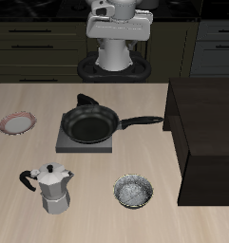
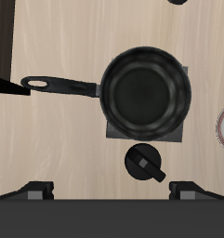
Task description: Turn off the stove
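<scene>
The stove [image 1: 67, 144] is a flat grey square plate at the table's middle, mostly covered by a black frying pan [image 1: 91, 123] with a long handle. Its black knob [image 1: 85, 99] sits on the table behind the plate, on the robot's side. In the wrist view the stove's edge [image 2: 111, 135] shows beside the pan [image 2: 146, 90], and the knob [image 2: 144, 162] lies between plate and gripper. My gripper [image 2: 113, 193] is open and empty, high above the table's back, with its fingertips [image 2: 37, 191] wide apart on either side of the knob.
A silver moka pot [image 1: 54, 188] and a small patterned bowl [image 1: 133, 192] stand near the front edge. A small plate [image 1: 17, 123] lies beside the stove. A dark cabinet block [image 1: 206, 133] stands where the pan handle [image 1: 144, 121] points.
</scene>
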Robot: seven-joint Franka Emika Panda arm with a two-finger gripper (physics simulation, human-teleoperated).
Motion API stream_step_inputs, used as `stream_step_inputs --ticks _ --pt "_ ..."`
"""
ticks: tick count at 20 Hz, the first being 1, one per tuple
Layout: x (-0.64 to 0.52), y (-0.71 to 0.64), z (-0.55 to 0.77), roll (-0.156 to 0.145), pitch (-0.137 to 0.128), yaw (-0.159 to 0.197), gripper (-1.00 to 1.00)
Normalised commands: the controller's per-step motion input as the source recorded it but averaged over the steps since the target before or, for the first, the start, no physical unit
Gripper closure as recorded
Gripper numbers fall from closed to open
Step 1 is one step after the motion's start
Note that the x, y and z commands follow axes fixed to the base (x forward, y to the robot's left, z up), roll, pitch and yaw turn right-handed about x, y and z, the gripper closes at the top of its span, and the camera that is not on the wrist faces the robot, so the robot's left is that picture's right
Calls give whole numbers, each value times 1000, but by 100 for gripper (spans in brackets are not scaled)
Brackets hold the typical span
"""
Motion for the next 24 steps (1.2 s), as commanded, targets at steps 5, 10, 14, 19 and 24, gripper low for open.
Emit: stream_step_inputs --ticks 5,10,14,19,24 --pt "-254 109 -95 -4 -28 13 -100" --pt "-255 -42 -37 -13 -40 17 -100" --pt "-190 -148 -87 -9 -28 60 -100" --pt "8 -380 -30 -39 -7 87 -100" --pt "2 -327 -90 -25 13 52 -100"
